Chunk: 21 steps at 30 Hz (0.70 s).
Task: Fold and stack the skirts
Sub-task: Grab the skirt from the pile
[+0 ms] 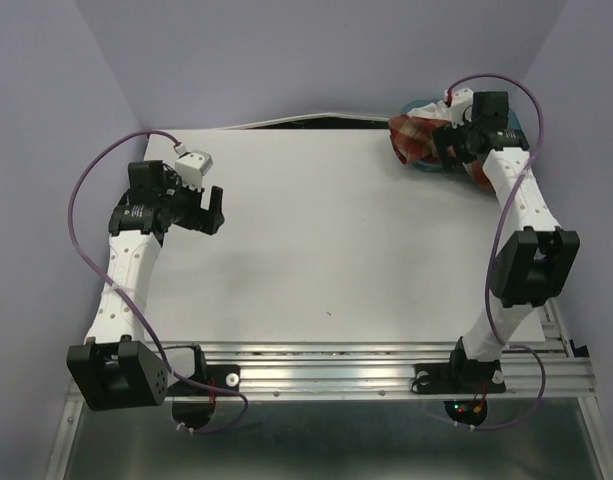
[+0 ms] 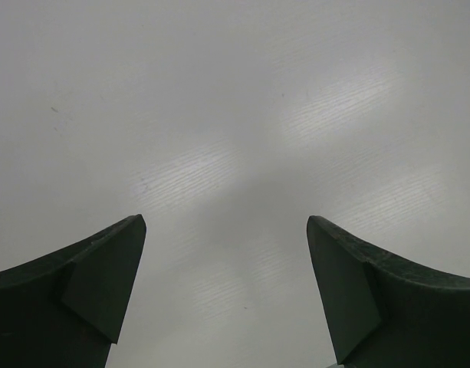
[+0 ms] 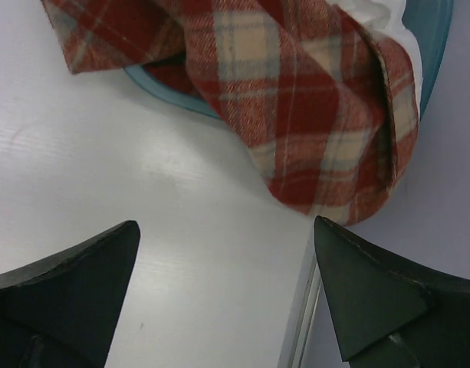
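- Overhead first: the plaid skirt (image 1: 411, 140) lies bunched at about one o'clock on the table (image 1: 326, 240), spilling over the rim of a teal basket (image 1: 423, 167); a scrap of the white skirt (image 1: 452, 97) shows behind it; the right gripper (image 1: 448, 150) hovers right at the plaid, while the left gripper (image 1: 211, 205) hangs at about ten o'clock, well apart from any cloth.
- Left wrist view: its fingers stand wide apart with nothing between them; only bare table lies below; no skirt is in sight.
- Right wrist view: the fingers are spread wide and empty; the plaid hangs at twelve to one o'clock just ahead of the tips, draped over the basket rim; the white skirt peeks in at the upper right corner.
- Step in hand, as I judge it: drawing the plaid out of the basket; best to close on the thick hanging fold rather than a thin edge, lift it clear of the rim so the basket is not dragged, then carry it toward the table's middle, where both arms reach.
- Surface and room: the table is smooth, matte white with a faint sheen, so cloth should slide easily; its right edge runs close beneath the right gripper, a place where cloth could slip off; plain lilac walls (image 1: 66, 80) close in the space; a metal rail (image 1: 386, 365) carries the arm bases at six o'clock.
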Each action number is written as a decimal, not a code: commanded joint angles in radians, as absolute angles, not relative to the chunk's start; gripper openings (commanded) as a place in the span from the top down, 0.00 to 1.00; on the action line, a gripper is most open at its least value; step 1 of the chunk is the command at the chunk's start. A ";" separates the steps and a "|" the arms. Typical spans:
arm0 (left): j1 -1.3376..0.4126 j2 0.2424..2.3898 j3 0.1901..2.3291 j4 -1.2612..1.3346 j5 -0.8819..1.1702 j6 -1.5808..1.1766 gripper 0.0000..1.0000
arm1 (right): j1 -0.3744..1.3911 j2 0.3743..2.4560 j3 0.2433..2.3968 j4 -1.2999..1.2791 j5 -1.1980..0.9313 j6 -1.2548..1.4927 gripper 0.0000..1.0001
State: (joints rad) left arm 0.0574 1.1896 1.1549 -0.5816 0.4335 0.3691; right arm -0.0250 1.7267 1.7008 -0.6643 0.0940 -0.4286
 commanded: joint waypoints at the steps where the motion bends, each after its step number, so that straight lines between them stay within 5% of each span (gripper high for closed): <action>1: 0.046 1.190 1.192 -0.568 0.460 0.362 0.01 | -0.025 1.848 1.865 -0.634 0.106 -0.518 0.00; 16: 0.044 1.144 1.117 -0.545 0.428 0.345 0.01 | -0.034 2.221 2.161 -0.572 0.227 -0.583 0.00; 17: 0.044 1.143 1.115 -0.543 0.426 0.344 0.01 | -0.034 2.227 2.161 -0.566 0.239 -0.583 0.03; 21: 0.044 1.143 1.120 -0.538 0.426 0.336 0.01 | -0.044 2.229 2.174 -0.512 0.304 -0.592 0.38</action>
State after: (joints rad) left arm 0.0513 1.1782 1.1221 -0.5652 0.4286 0.3496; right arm -0.0277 2.2471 2.1174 -0.6102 0.2146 -0.5751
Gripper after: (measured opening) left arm 0.986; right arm 0.740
